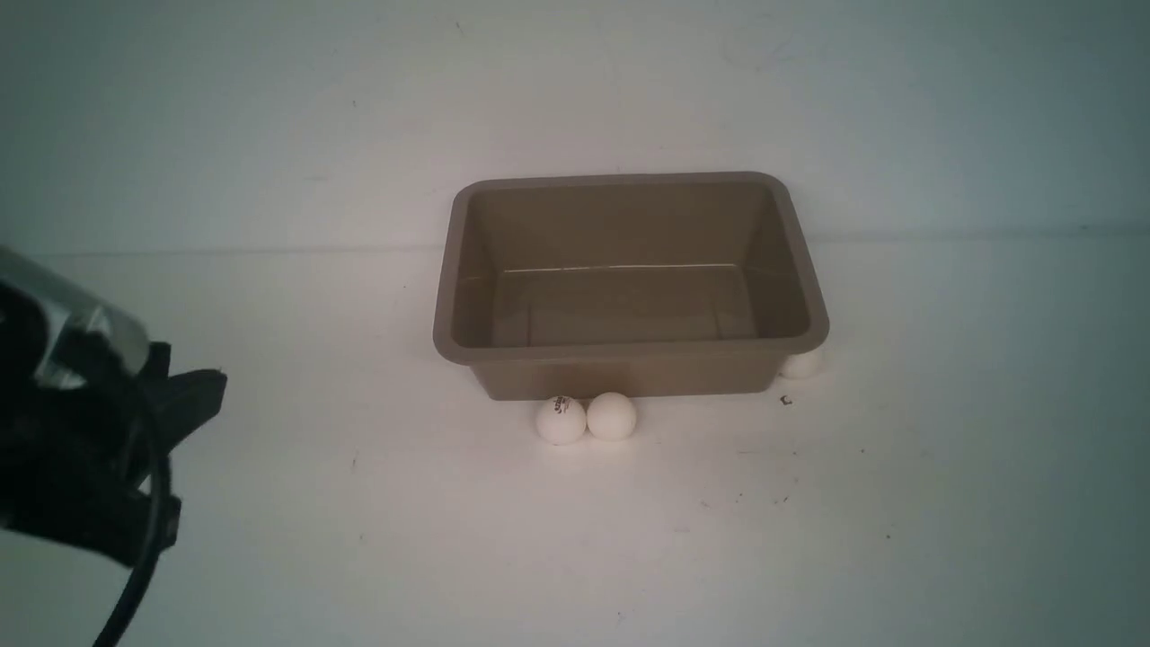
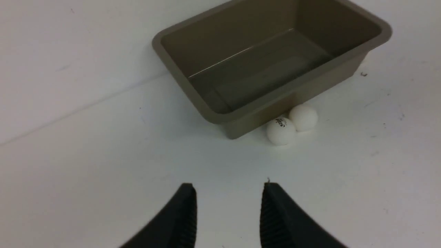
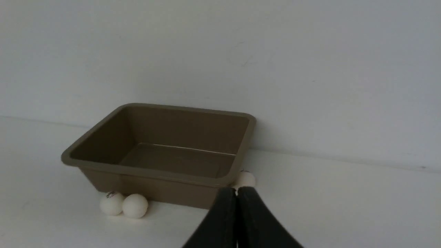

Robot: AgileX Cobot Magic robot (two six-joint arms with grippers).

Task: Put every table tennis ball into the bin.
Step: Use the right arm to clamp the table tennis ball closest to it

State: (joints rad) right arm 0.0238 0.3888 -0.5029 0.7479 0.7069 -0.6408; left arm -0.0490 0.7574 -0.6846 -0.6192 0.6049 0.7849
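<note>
Nearest, the left hand [image 2: 229, 187] hangs well above the counter [image 1: 449, 539] at the robot's left, its fingers apart with nothing between them; the right hand [image 3: 236, 189] shows only in its own wrist view, fingers pressed together and empty. Further out, two balls lie touching each other just in front of the bin's near wall: the logo ball [image 1: 561, 420] on the left and the plain ball [image 1: 612, 416] on the right. Behind them stands the bin [image 1: 629, 352], upright and bare inside. A third ball [image 1: 802, 364] sits tucked against its near right corner, half hidden by the flared rim (a fourth ball is not in view). Beyond is the wall [image 1: 575, 90]. No ball is in the bin, so the task looks to be at its start — the approach to a first pick. The left hand, already parted, seems best placed for the logo ball. The next move calls for closing on one ball without nudging its neighbour away — round and light, both will roll easily.
</note>
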